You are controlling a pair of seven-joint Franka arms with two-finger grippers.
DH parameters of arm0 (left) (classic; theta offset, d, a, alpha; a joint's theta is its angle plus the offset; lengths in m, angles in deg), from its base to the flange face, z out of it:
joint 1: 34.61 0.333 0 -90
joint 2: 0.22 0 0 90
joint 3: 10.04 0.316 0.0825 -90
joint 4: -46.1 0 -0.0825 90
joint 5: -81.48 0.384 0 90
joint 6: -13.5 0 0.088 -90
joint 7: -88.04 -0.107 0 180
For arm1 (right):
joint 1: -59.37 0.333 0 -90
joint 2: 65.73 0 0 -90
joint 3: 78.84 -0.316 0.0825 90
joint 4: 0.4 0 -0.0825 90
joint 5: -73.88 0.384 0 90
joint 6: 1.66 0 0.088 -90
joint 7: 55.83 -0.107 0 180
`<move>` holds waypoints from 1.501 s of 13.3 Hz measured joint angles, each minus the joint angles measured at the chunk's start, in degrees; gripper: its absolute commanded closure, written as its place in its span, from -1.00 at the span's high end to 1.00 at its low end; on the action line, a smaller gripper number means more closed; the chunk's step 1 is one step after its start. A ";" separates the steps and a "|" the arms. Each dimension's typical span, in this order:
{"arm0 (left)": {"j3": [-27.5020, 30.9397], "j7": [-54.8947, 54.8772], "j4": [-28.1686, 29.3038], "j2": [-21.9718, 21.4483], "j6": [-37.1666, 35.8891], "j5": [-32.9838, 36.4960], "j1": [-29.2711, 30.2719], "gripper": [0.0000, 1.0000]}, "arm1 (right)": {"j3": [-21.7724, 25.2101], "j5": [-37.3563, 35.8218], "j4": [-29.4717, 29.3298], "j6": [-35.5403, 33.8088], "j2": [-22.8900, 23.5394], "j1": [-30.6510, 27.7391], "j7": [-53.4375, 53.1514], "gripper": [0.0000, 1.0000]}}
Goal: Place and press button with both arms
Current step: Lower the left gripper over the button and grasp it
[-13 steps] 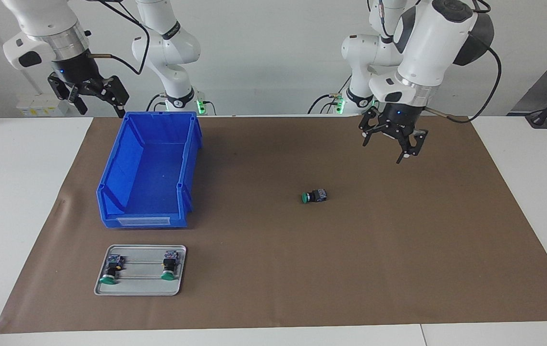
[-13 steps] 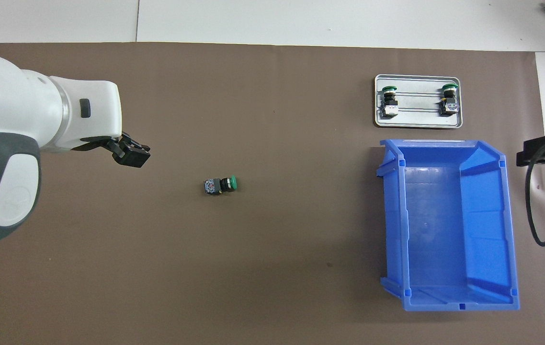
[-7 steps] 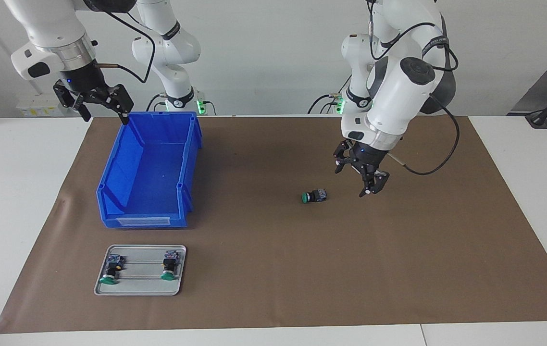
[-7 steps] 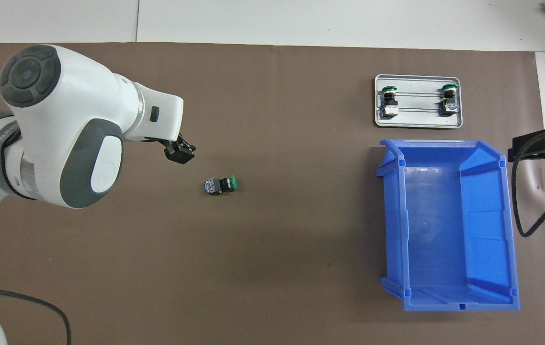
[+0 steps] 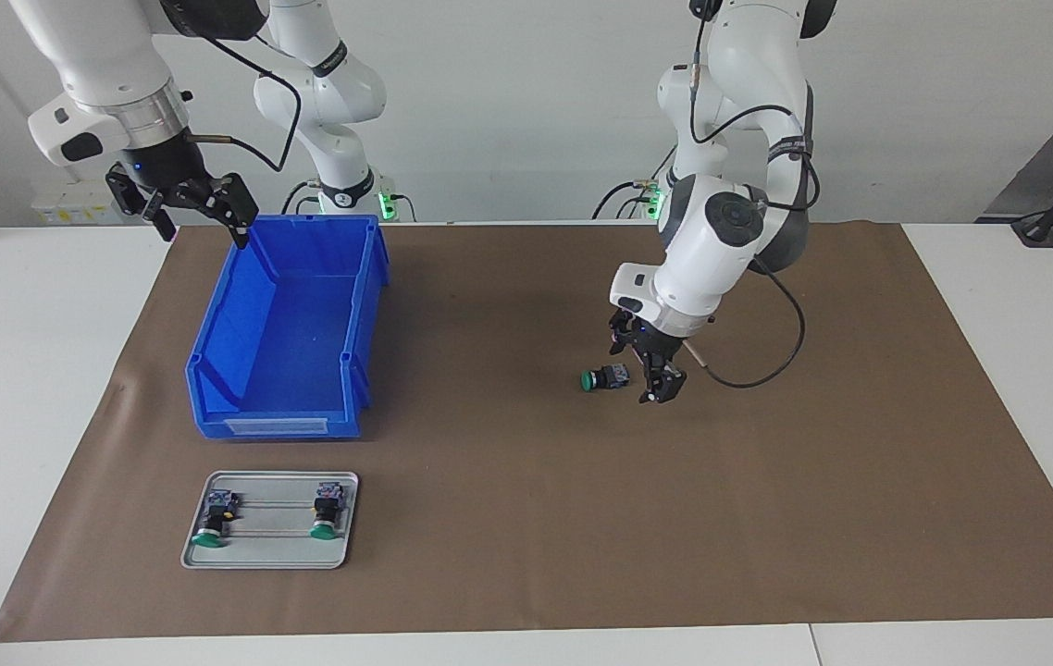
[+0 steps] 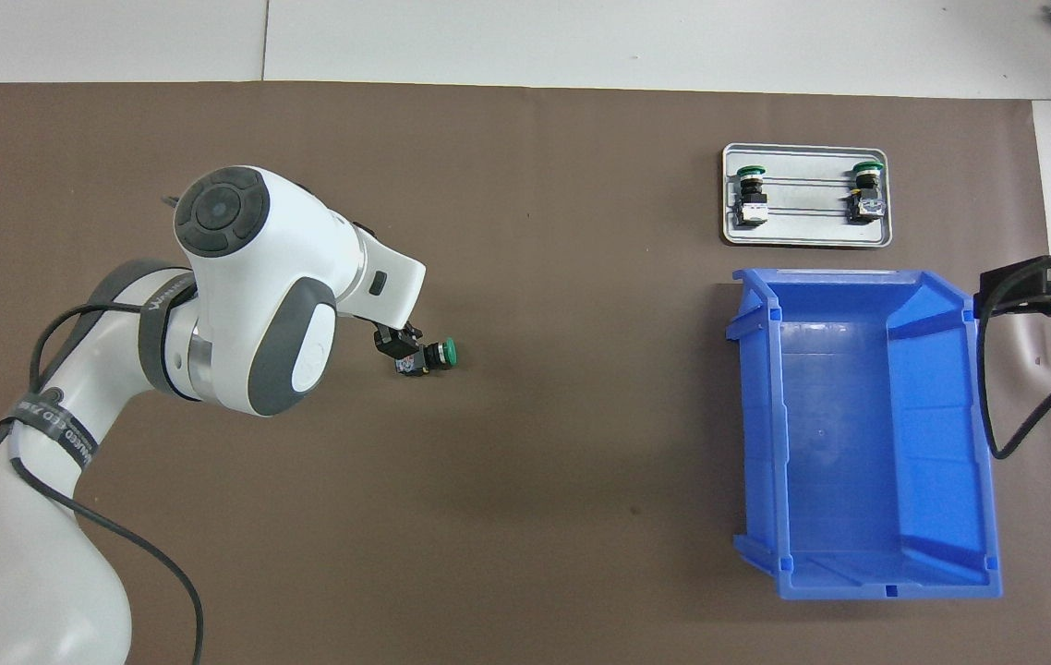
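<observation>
A loose button (image 5: 604, 377) with a green cap lies on its side on the brown mat, also in the overhead view (image 6: 434, 356). My left gripper (image 5: 642, 370) is open and still well above the table, over the button's terminal-block end; it does not touch it yet. From overhead the left gripper (image 6: 393, 343) covers that end. My right gripper (image 5: 186, 211) is open and empty, raised high near the end of the blue bin (image 5: 360, 314) nearest the tray; only part of the right gripper (image 6: 1038, 288) shows overhead.
A metal tray (image 5: 272, 550) holding two more green buttons (image 5: 212, 520) (image 5: 325, 513) lies farther from the robots than the bin, also seen overhead (image 6: 807, 231). The bin (image 6: 858, 275) is empty. A brown mat (image 5: 526, 518) covers the table.
My left arm has swung down and toward the loose button, and is now above it, still coming down. My right gripper has shifted slightly toward the bin's corner. The button has not moved.
</observation>
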 measured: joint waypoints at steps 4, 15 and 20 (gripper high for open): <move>-0.03 -0.31 4.71 0.92 6.69 -0.04 -4.20 0.91 | -0.01 0.74 0.05 -0.49 -0.05 0.00 0.00 1.00; 0.39 -4.61 9.91 3.21 15.35 -0.14 -6.43 0.56 | -0.08 1.28 0.07 -0.70 -0.52 0.01 -4.74 1.00; 0.84 -4.24 9.83 3.33 15.57 -0.23 -6.42 -1.00 | -0.15 1.28 0.16 -0.70 -0.59 0.01 -4.74 1.00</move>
